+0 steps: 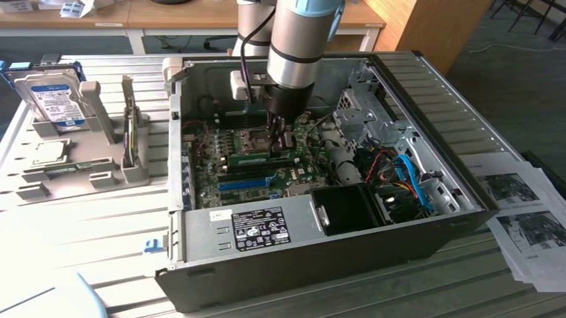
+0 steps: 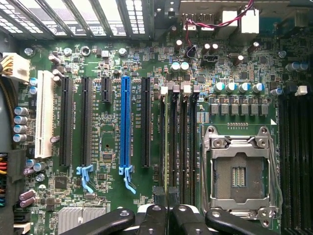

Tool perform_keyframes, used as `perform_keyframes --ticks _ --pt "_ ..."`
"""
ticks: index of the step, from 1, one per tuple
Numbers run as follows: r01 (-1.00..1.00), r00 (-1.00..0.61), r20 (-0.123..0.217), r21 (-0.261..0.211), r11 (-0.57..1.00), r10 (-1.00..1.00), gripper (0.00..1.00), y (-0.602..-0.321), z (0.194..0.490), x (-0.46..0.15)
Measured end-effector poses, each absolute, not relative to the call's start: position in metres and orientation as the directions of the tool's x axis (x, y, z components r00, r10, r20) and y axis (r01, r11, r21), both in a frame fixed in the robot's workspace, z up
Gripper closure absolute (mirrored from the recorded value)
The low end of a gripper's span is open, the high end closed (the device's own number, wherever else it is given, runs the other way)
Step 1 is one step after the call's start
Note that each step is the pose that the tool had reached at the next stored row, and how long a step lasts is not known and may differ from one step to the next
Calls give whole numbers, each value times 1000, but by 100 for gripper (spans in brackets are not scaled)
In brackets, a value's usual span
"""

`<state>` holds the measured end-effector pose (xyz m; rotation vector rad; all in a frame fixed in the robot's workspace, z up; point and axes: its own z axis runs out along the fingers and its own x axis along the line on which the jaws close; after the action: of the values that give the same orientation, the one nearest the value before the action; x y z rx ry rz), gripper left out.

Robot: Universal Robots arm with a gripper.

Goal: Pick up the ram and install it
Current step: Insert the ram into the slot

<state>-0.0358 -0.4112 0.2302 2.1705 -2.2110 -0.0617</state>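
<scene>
I record a green motherboard (image 2: 146, 63) with fine pale print. On it stands one blue slot (image 2: 125, 122). A black slot (image 2: 85, 122) lies on either side of the blue slot, and a white slot (image 2: 45, 115) lies beyond. The socket (image 2: 239, 171), well apart from the blue slot, is silver. The gripper (image 2: 167, 196) is black. The ram (image 1: 261, 159), near the blue slot, is green with a pale label. The case (image 1: 460, 112) is grey and ribbed.

Silver arm (image 1: 296, 56) w/ blue cap (image 1: 317, 8), blk cable (image 1: 256, 26); blk gripper (image 2: 167, 196).

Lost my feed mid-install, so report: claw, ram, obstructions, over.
Claw shut, down inside the case. Ram lies along the memory slots right at its tips; seated or not, cannot tell. Cables sit apart toward the exterior view's right.
</scene>
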Motion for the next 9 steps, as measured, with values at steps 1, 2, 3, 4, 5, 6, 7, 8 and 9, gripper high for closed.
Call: perform_keyframes --ticks 1,2,3,4,5,6,7,8,9 --pt "-998 -18 2 58 19 -1000 89 -411 230 -36" --pt "-998 -18 3 58 19 -1000 89 -411 230 -36" --pt "-998 -18 3 58 19 -1000 89 -411 230 -36" --pt "-998 -18 3 58 19 -1000 89 -411 230 -36" --pt "-998 -18 3 58 19 -1000 89 -411 230 -36" --pt "-998 -18 3 58 18 -1000 89 -411 230 -36" --pt "-998 -18 2 58 19 -1000 89 -411 230 -36" --pt "-998 -18 2 58 19 -1000 89 -411 229 -36" --pt "-998 -18 2 58 19 -1000 89 -411 229 -36"
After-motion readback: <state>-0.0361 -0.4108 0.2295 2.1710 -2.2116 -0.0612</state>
